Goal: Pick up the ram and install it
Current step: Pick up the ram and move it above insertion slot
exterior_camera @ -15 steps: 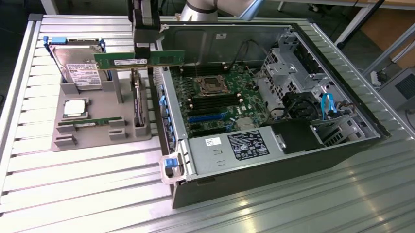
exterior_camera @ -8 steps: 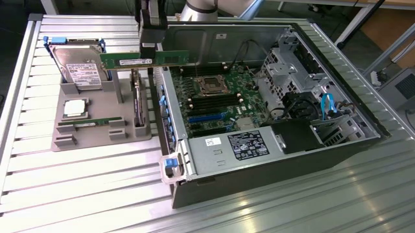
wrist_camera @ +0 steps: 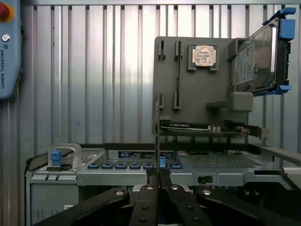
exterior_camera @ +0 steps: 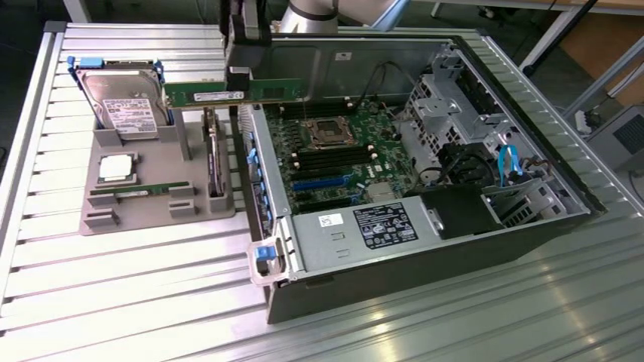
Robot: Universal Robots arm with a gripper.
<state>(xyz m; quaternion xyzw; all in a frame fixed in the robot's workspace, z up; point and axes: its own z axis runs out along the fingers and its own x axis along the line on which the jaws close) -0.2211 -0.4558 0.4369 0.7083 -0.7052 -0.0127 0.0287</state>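
Ram (exterior_camera: pixel 226 93): a long green stick, held in the air, level and on its long edge, above the gap between the grey fixture (exterior_camera: pixel 151 217) and the left wall of the open computer case (exterior_camera: pixel 403 283), toward the far side of the bench (exterior_camera: pixel 121 302).
Jaws: closed on the ram near its middle; in the wrist view the thin board is seen edge-on, pinched where the two tips of the gripper (exterior_camera: pixel 238 78) meet.
Pick-up: judged done, since the ram is carried clear of the fixture and touches nothing but the jaws.
Installation: judged not yet done; the dark memory slots (exterior_camera: pixel 320 162) on the motherboard (exterior_camera: pixel 352 139) appear unfilled. They lie inside the case, to the exterior view's right of the ram and nearer.
Ram sticks counted: two. One is in the jaws, and a second stick (exterior_camera: pixel 141 190) lies in a cradle of the fixture. An empty cradle is seen just beside it on the near side.
Hard drive (exterior_camera: pixel 126 105): one, propped at the far end of the fixture in a blue-tabbed frame.
Processor chip (exterior_camera: pixel 116 167): one, square and silver, seated between the hard drive and the second stick.
Expansion card (exterior_camera: pixel 213 162): one, standing on edge along the right side of the fixture, next to the case.
Fixture and case: one of each, side by side on the bench, with the fixture to the exterior view's left.
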